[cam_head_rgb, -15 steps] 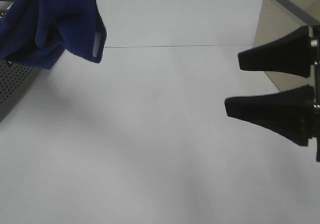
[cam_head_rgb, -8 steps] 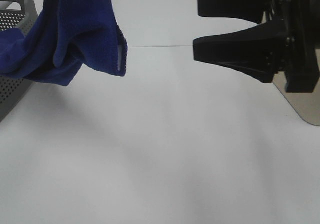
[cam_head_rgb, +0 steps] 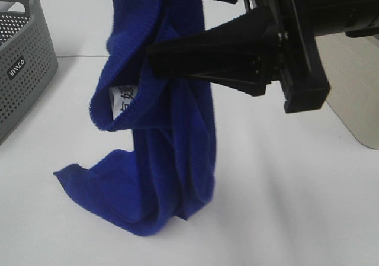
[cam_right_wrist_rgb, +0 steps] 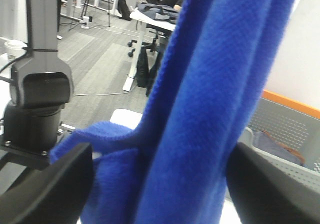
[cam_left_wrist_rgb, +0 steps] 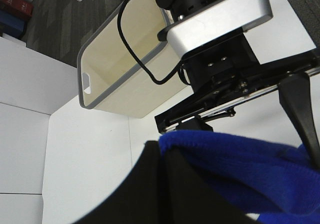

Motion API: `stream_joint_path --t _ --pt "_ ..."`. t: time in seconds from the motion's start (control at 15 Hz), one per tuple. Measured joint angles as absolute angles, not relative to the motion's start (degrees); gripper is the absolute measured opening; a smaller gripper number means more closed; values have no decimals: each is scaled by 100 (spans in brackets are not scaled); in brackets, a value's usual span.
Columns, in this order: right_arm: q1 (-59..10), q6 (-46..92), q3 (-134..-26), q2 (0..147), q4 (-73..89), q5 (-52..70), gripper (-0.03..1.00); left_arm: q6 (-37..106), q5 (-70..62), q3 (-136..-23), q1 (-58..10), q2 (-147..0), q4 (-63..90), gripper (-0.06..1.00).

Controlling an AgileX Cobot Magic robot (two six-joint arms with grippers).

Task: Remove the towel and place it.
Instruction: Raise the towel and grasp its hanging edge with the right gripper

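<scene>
The deep blue towel [cam_head_rgb: 172, 147] hangs from above the frame, its lower end folded onto the white table [cam_head_rgb: 284, 212] and a white label [cam_head_rgb: 123, 97] showing on a fold. My left gripper [cam_left_wrist_rgb: 162, 166] is shut on the towel's [cam_left_wrist_rgb: 240, 166] top edge and is out of the high view. My right gripper [cam_head_rgb: 177, 23] stands open, reaching in from the right. One of its fingers [cam_head_rgb: 195, 55] is in front of the hanging cloth and the other is behind it. In the right wrist view the towel [cam_right_wrist_rgb: 200, 109] fills the gap between the spread fingers [cam_right_wrist_rgb: 45, 189].
A grey perforated basket [cam_head_rgb: 23, 58] stands at the left edge of the table. A beige bin [cam_head_rgb: 355, 82] stands at the right, behind my right arm, and shows from the left wrist as well [cam_left_wrist_rgb: 125, 69].
The towel has swung right, away from the grey basket, and dropped until its lower end rests on the table. My right gripper has moved left and now straddles the cloth.
</scene>
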State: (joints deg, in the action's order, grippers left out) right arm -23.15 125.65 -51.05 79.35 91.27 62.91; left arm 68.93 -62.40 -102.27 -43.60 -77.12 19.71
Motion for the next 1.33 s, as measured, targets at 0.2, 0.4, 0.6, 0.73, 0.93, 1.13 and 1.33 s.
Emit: stream_joint_path --t 0.2,0.4,0.6,0.73,0.93,1.13,1.33 --pt "-2315 12284 -5111 7935 8749 6692 69 6732 -6240 -10227 -4360 -7712 1713 0" --pt "-2315 11958 -5111 7872 8348 6761 68 6320 -6251 -10227 -4360 -7712 1175 0" --pt "-2315 11677 -5111 7414 8096 6767 68 5930 -6308 -10227 -4360 -7712 716 0" --pt "-2315 11648 -5117 7156 8096 6755 68 5867 -6308 -10227 -4360 -7712 682 0" --pt "-2315 11293 -5117 7076 8021 5655 68 5867 -6257 -10227 -4360 -7712 1049 0" --pt "-2315 10743 -5117 7076 7964 4658 68 5867 -6217 -10227 -4360 -7712 1455 0" --pt "-2315 10978 -5117 7076 7935 5351 68 5867 -6148 -10227 -4360 -7712 1467 0"
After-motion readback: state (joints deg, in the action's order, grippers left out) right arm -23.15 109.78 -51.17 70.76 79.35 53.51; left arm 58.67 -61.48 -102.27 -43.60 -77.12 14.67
